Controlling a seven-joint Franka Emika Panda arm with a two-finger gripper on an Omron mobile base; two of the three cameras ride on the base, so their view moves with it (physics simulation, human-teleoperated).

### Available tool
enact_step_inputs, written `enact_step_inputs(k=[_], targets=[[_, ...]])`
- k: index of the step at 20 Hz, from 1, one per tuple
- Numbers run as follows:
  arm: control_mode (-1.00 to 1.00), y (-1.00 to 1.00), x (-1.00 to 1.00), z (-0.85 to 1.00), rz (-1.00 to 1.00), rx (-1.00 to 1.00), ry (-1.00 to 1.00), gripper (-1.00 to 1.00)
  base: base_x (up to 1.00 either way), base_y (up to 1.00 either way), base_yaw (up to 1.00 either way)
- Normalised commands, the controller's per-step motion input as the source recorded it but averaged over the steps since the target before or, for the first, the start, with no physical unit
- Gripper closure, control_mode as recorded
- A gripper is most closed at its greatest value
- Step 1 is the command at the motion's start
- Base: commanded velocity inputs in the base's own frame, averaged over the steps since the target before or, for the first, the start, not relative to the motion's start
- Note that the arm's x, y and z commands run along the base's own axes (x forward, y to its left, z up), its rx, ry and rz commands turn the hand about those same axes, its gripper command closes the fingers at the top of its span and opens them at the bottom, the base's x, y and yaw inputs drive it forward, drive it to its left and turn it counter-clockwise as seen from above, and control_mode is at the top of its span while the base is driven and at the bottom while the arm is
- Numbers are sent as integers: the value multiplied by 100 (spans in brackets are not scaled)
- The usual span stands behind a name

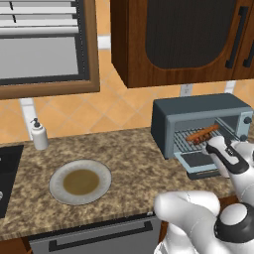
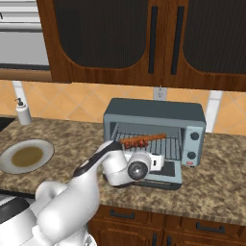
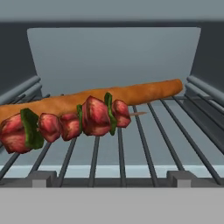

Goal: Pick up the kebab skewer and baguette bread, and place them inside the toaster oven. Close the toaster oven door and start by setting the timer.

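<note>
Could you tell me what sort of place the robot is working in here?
A home-style kitchen, rendered: a granite-look counter with a toaster oven, wooden wall cabinets above, and a plate beside a soap dispenser.

A speckled brown granite counter runs beneath dark wooden wall cabinets with black bar handles, backed by an orange diamond-tiled wall with a white outlet. A wood-framed window with blinds sits at left, a white soap dispenser below it.
</note>
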Motion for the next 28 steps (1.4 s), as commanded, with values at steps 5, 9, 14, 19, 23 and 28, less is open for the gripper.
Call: enact_step_inputs(k=[5, 9, 14, 19, 23, 28], targets=[[-100, 0, 20, 0, 0, 0, 0, -100, 0, 0, 0], [-100, 0, 20, 0, 0, 0, 0, -100, 0, 0, 0], [-100, 0, 22, 0, 0, 0, 0, -100, 0, 0, 0], [-100, 0, 20, 0, 0, 0, 0, -100, 0, 0, 0], [-100, 0, 19, 0, 0, 0, 0, -100, 0, 0, 0], [-100, 0, 18, 0, 0, 0, 0, -100, 0, 0, 0]])
